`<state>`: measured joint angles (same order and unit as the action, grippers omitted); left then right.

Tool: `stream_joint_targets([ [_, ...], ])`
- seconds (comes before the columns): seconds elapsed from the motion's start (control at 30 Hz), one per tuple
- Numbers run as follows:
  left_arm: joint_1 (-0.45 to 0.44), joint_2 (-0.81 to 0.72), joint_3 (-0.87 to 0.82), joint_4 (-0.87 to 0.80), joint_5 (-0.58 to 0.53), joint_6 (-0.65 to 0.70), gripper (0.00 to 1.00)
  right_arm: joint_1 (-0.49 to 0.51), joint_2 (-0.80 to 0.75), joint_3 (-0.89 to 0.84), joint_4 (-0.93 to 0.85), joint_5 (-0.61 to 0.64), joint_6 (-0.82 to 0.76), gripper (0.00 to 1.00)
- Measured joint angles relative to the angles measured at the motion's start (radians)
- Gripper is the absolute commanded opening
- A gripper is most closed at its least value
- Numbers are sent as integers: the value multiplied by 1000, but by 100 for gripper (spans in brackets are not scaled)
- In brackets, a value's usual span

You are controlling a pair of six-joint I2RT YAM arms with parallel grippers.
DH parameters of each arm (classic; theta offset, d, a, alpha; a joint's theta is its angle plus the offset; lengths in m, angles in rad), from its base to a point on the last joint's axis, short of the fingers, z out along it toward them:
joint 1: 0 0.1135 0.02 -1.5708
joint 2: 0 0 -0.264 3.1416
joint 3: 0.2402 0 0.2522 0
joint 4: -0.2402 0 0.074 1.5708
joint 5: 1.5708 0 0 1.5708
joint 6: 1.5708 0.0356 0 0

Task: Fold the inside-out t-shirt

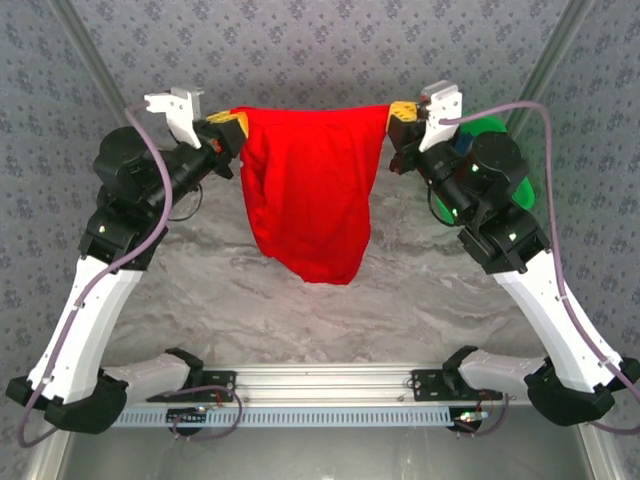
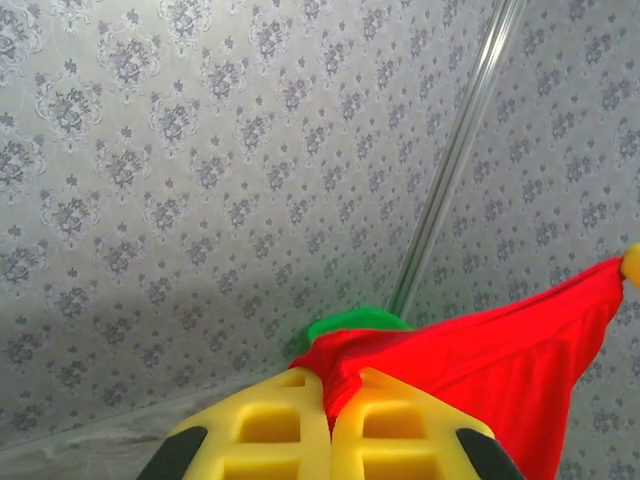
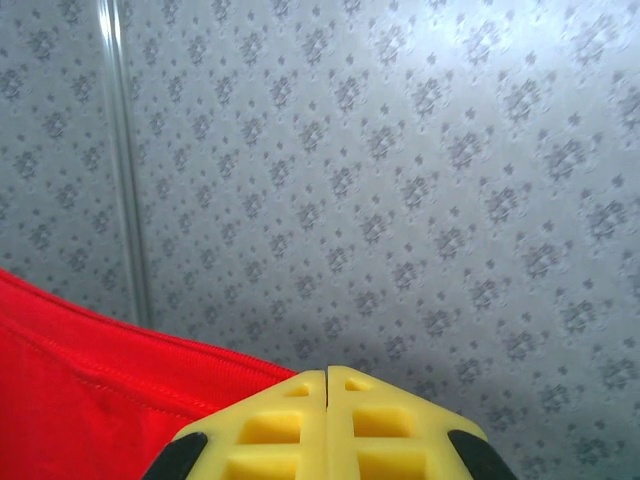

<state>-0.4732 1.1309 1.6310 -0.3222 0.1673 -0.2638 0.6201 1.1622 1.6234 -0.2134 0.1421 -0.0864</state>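
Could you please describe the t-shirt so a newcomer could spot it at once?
Look above the marbled table. The t-shirt hangs stretched between the left end effector and the right end effector. It is bright red, unlike the green thing beside the right arm.

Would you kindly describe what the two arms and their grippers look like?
The left arm and right arm have white shells, black joints and a lilac cable each. White brackets sit at the wrists. The left gripper and right gripper have blocky yellow fingers with square recesses.
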Motion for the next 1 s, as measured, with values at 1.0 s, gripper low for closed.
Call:
stream_joint_targets([
  [1.0,20,161,192,-207,89,52,0,-145,379,230,-189,-186,76,0],
])
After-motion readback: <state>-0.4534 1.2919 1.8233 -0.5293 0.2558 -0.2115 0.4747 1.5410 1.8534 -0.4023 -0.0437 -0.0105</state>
